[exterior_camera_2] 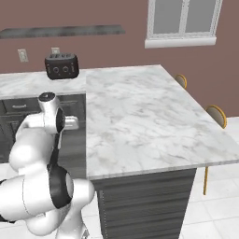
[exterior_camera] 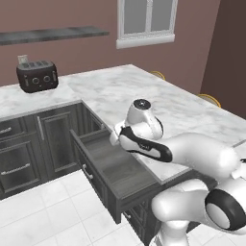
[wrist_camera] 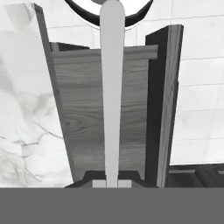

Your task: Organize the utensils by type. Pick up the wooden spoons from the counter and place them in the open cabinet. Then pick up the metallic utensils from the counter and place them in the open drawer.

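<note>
While the gripper (wrist_camera: 112, 183) is clamped on a thin silver utensil handle (wrist_camera: 111, 96), it hangs directly above the open drawer (exterior_camera: 115, 168). The counter (exterior_camera_2: 140, 116) beside the drawer carries no utensils, so this appears to be a late placement.

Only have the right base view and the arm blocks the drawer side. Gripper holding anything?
Observer: Yes. In the hand view the gripper is shut on a slim silver-grey utensil.
Operator: Fork or spoon?
Observer: Can't tell which. The hand view shows a plain handle that widens toward its far end.
Operator: Where is it relative to the drawer?
Observer: In the hand view it lies across the drawer, over its wood-grain floor. In the left base view that drawer is pulled far out from under the counter.
</note>
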